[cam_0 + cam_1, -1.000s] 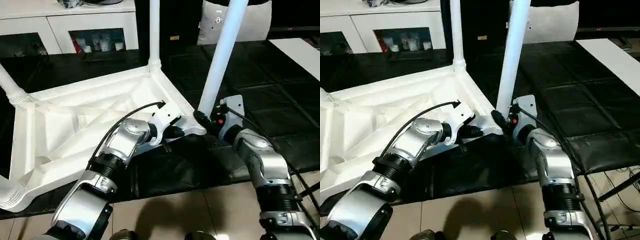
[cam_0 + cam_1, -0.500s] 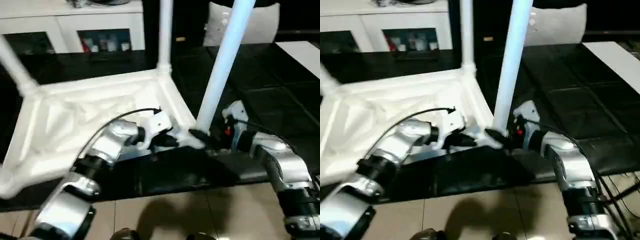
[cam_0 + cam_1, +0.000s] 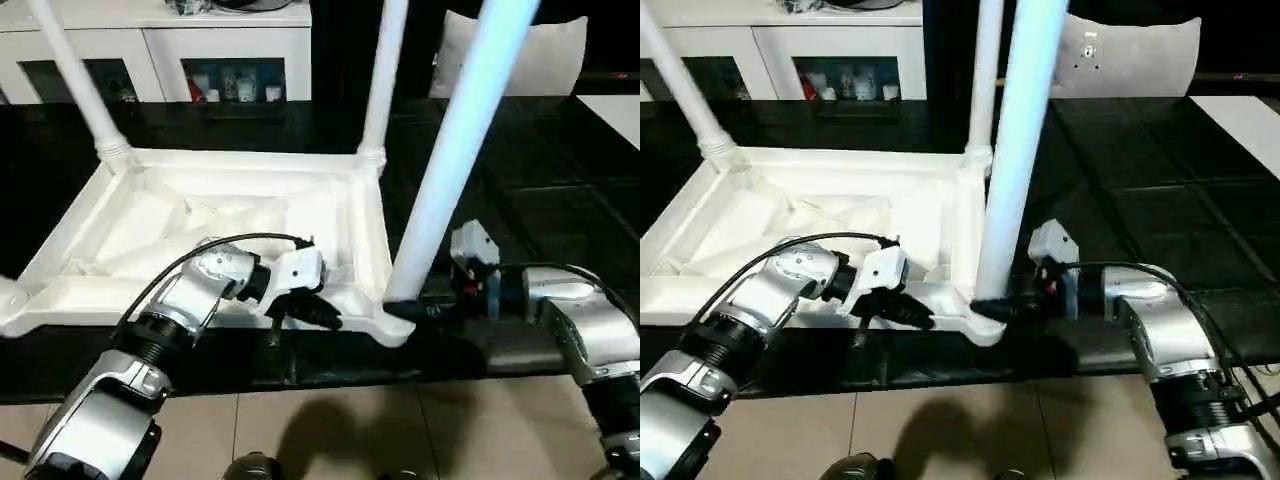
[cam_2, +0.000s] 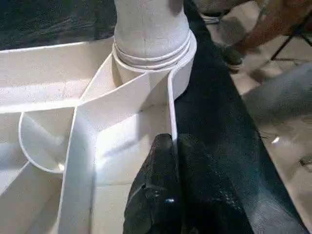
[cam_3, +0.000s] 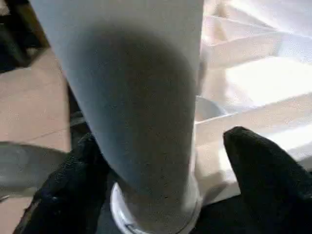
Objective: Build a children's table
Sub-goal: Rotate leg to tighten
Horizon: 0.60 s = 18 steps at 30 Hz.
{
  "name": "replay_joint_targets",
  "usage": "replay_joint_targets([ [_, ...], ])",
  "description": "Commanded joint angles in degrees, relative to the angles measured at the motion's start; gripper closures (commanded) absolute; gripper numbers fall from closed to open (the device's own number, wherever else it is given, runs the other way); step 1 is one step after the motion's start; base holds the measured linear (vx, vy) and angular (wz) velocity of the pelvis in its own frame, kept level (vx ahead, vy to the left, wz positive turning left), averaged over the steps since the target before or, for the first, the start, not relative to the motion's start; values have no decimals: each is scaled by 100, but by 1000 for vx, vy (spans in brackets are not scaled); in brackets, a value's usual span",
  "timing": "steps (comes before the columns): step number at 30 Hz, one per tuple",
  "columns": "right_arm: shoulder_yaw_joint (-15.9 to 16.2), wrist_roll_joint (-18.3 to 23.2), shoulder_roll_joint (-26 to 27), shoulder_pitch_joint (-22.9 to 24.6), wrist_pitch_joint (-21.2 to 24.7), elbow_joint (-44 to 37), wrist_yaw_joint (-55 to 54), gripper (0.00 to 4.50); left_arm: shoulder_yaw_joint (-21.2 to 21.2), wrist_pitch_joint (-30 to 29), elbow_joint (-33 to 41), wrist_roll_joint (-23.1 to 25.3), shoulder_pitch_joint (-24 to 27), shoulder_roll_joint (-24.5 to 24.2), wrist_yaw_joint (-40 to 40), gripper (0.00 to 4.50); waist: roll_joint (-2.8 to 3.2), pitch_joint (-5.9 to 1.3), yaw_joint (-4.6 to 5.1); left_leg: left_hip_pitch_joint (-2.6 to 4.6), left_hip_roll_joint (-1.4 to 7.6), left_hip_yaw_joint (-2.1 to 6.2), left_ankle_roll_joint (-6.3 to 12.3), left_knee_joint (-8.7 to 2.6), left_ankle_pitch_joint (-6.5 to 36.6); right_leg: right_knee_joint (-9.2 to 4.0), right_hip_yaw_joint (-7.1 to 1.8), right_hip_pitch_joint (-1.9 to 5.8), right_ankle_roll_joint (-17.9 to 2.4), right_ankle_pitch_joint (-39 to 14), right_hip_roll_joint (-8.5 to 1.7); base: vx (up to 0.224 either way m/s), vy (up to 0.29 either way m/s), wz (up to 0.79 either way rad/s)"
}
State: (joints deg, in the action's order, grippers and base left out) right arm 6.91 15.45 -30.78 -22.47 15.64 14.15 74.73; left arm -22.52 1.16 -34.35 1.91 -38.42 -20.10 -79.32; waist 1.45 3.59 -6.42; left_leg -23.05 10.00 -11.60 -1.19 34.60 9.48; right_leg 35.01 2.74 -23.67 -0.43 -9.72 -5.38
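The children's table lies upside down on a black mat, its ribbed underside (image 3: pixel 150 215) facing up. White legs stand in the far left (image 3: pixel 75 80), far right (image 3: pixel 380 80) and near right (image 3: pixel 455 160) corner sockets. My right gripper (image 3: pixel 410 308) is open at the base of the near right leg (image 5: pixel 146 97). One black finger (image 5: pixel 73 170) is close on one side of the leg, and the other finger (image 5: pixel 263 165) stands clear on the other side. My left gripper (image 3: pixel 335 320) is shut, its tips (image 4: pixel 174 141) resting on the near rim beside that corner socket (image 4: pixel 151 53).
A white cabinet with glass doors (image 3: pixel 230 50) runs along the back. A white cushion (image 3: pixel 540 55) and a white board (image 3: pixel 615 100) sit at the back right. Tiled floor (image 3: pixel 330 430) lies in front of the mat's edge. A person's shoe (image 4: pixel 229 34) shows past the corner.
The head views have swung, so the table top now looks squarer to me. Both grippers stay at the near right corner. The right fingers stand wider around the leg's base.
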Motion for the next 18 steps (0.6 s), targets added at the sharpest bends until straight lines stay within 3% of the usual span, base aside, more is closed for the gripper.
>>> replay_joint_targets([
  [1,76,82,-73,-8,43,-2,169,99,-106,158,289,-49,-135,2,-203,450,-92,-455,25,188,338,133,334,-392,1242,-401,-190,251,-1318,-1313,-328,0,0,0],
  [18,320,264,-240,97,241,-110,817,244,-69,270,147,-80,-182,1,-296,450,-87,-460,-3,193,338,138,289,-391,1280,-408,-188,254,-1323,-1385,-333,0,0,0],
])
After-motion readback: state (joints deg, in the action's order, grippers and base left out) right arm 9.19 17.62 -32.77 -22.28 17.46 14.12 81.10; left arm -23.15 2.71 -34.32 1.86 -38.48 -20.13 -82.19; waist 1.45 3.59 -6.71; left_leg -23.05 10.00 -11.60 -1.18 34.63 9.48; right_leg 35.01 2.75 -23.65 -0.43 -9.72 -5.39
